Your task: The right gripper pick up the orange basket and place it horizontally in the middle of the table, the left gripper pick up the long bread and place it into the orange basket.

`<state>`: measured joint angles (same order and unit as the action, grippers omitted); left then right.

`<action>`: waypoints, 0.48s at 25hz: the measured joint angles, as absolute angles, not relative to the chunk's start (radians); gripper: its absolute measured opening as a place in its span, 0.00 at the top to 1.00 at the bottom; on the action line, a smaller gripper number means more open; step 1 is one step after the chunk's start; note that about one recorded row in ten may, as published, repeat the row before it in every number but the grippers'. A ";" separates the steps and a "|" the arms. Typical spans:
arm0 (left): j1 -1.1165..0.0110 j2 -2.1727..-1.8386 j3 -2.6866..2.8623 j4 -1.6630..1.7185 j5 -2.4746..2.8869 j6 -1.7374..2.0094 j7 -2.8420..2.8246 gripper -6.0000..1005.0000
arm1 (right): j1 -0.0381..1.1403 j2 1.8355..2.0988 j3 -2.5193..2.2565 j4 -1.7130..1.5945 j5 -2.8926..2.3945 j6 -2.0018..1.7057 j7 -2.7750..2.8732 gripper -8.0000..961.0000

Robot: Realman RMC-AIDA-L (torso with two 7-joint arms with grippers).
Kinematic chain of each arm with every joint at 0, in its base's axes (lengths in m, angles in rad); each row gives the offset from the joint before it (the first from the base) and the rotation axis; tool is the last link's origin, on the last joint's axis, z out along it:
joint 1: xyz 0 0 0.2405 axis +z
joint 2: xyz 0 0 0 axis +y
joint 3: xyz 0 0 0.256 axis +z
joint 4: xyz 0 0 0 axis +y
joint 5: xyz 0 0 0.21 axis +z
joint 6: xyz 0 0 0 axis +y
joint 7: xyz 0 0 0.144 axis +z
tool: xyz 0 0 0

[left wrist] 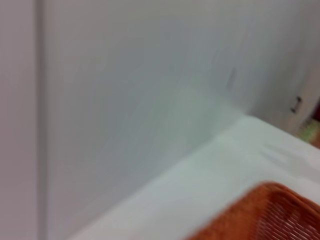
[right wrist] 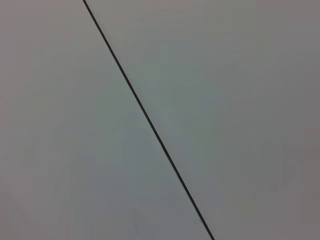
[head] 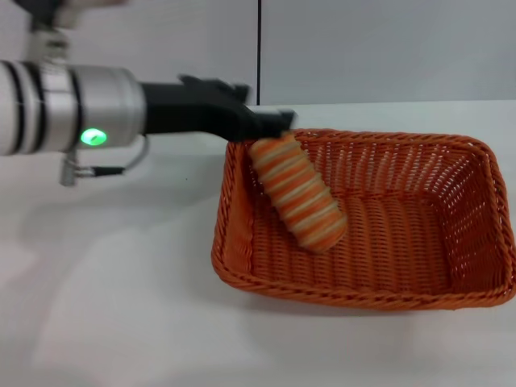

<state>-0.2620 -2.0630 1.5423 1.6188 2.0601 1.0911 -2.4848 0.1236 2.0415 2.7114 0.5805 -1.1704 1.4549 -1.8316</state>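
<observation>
The orange basket [head: 403, 274] lies lengthwise on the white table [head: 105, 290], right of centre; a corner of the orange basket [left wrist: 270, 215] also shows in the left wrist view. The striped long bread [head: 300, 193] lies tilted inside its left part, lower end on the basket floor and upper end near the left rim. My left gripper [head: 270, 105] reaches in from the left just above the bread's upper end. Its fingers look spread, with the bread below them rather than between them. The right gripper is out of view.
A grey wall [head: 363, 48] with a dark vertical seam stands behind the table. The right wrist view shows only that wall [right wrist: 225, 100] and its seam. White tabletop stretches left of and in front of the basket.
</observation>
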 joint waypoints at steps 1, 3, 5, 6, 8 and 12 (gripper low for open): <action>-0.257 -2.063 1.527 1.619 2.050 1.090 -2.470 0.22 | 0.123 2.041 2.712 0.581 -1.170 1.456 -1.835 0.38; -0.235 -2.064 1.469 1.605 1.991 1.082 -2.395 0.20 | 0.123 2.040 2.712 0.583 -1.170 1.456 -1.842 0.38; -0.224 -2.064 1.445 1.593 1.955 1.077 -2.354 0.20 | 0.123 2.037 2.712 0.583 -1.170 1.456 -1.851 0.38; -0.193 -2.065 1.399 1.551 1.827 1.067 -2.214 0.20 | 0.123 2.035 2.712 0.582 -1.170 1.455 -1.860 0.38; -0.165 -2.066 1.364 1.492 1.680 1.062 -2.033 0.20 | 0.125 2.033 2.712 0.579 -1.170 1.454 -1.885 0.38; -0.118 -2.067 1.330 1.278 1.297 1.069 -1.609 0.20 | 0.138 2.034 2.714 0.557 -1.170 1.430 -1.959 0.38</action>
<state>-0.1183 -2.0672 1.3302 1.2784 1.2968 1.0690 -1.6088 0.1379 2.0338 2.7135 0.5570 -1.1695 1.4304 -1.9585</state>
